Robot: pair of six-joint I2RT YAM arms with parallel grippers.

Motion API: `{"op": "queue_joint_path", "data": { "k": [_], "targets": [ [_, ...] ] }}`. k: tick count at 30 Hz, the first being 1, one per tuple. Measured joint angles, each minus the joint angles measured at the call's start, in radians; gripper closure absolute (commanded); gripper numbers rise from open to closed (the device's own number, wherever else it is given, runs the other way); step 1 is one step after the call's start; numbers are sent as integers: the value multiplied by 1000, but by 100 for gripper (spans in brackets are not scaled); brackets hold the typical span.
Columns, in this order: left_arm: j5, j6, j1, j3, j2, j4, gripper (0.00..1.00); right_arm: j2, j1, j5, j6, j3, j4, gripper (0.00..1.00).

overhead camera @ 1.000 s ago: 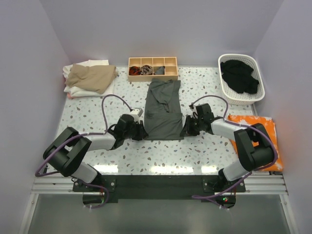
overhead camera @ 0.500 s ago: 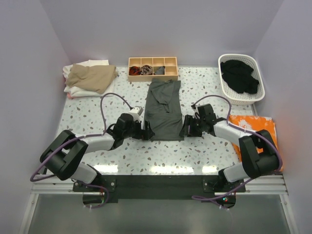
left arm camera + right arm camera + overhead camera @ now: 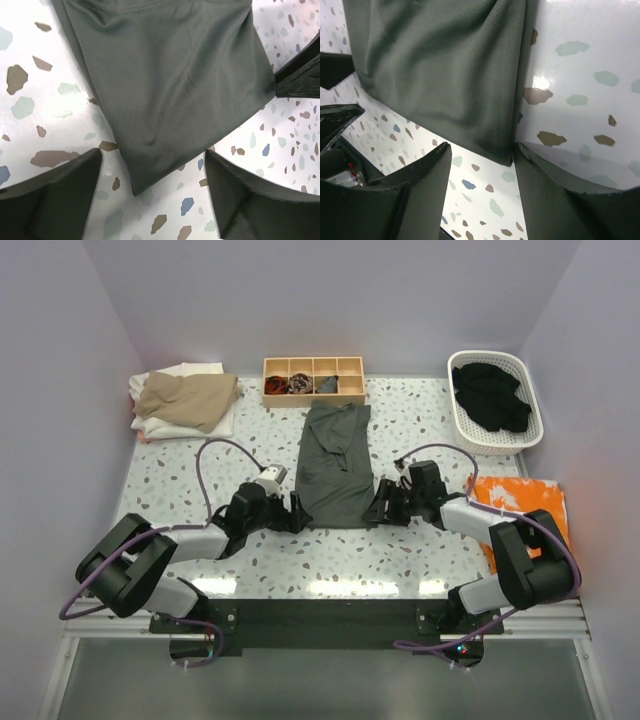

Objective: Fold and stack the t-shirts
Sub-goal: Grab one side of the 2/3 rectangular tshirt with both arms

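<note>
A dark charcoal-grey t-shirt (image 3: pixel 335 465) lies folded into a long strip in the middle of the table. My left gripper (image 3: pixel 296 515) stands open at its near left corner. In the left wrist view that corner (image 3: pixel 165 90) points down between the spread fingers (image 3: pixel 55 195), touching neither. My right gripper (image 3: pixel 377 510) stands open at the near right corner. The cloth (image 3: pixel 445 65) lies flat just ahead of its fingertips (image 3: pixel 545 190). A tan t-shirt (image 3: pixel 185 398) rests on a white one at the back left. A black t-shirt (image 3: pixel 490 395) lies in the basket.
A wooden divided box (image 3: pixel 313 380) with small fabric rolls stands behind the grey shirt. The white basket (image 3: pixel 525 435) is at the back right. An orange cloth (image 3: pixel 520 505) lies at the right edge, partly under my right arm.
Both grippers have opened and let go of the grey shirt's near corners. The shirt now lies flat and both arms are still low over the table.
</note>
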Motion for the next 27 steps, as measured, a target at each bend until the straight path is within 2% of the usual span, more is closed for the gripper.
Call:
{"op": "queue_joint_path", "data": {
  "k": [1, 2, 3, 8, 11, 12, 13, 15, 22, 27],
  "targets": [
    [5, -2, 1, 0, 11, 12, 30, 10, 0, -10, 10, -1, 19, 43],
    [10, -8, 1, -2, 21, 26, 42, 15, 0, -18, 16, -3, 34, 43],
    [15, -10, 1, -4, 33, 39, 48, 21, 0, -28, 24, -6, 50, 44],
    [60, -37, 2, -14, 89, 97, 76, 33, 0, -42, 45, -11, 77, 46],
    [84, -52, 2, -24, 110, 126, 94, 37, -1, -43, 50, -14, 85, 61],
    [92, -58, 2, -29, 116, 135, 99, 45, -1, -44, 51, -17, 90, 70],
    [102, -66, 2, -34, 122, 146, 100, 53, -2, -50, 53, -19, 98, 86],
    [118, -76, 3, -38, 131, 166, 100, 78, -2, -60, 57, -25, 119, 99],
    [156, -86, 3, -43, 144, 188, 100, 113, -5, -109, 85, -52, 194, 100],
    [167, -85, 2, -69, 82, 127, 100, 17, -2, -91, 79, -113, 145, 100]
  ]
}}
